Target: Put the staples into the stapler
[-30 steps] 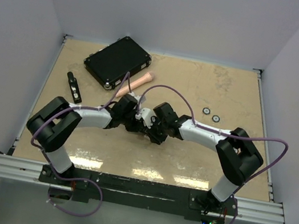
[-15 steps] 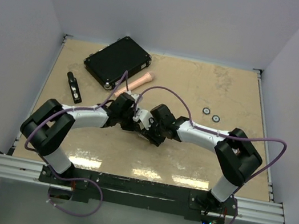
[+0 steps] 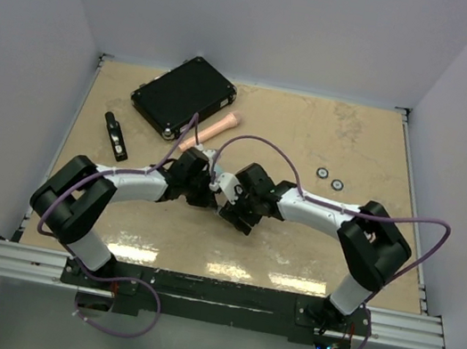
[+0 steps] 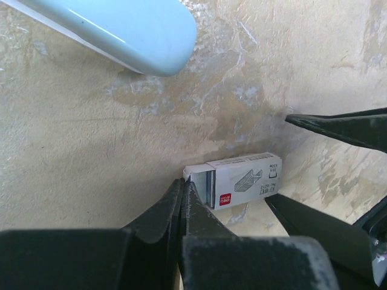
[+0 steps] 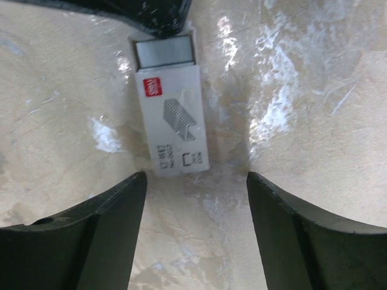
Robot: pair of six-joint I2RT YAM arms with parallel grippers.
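Mid-counter, grey ribbed metal staples point(image 5: 164, 53) lie inside their white cardboard box point(image 5: 175, 121); left gripper point(image 4: 184, 193) pinched shut at its mouth, right gripper point(image 5: 195, 176) splayed; pale-blue stapler point(image 4: 121, 30) seemingly unloaded.

Staples point(image 5: 164, 51) mostly inside their box point(image 5: 175, 121)

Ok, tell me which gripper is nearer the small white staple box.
Left. The left gripper, shut, touches the open end of the small white staple box, where the grey metal staples show. The right gripper is open, straddling the closed end, seemingly not touching.
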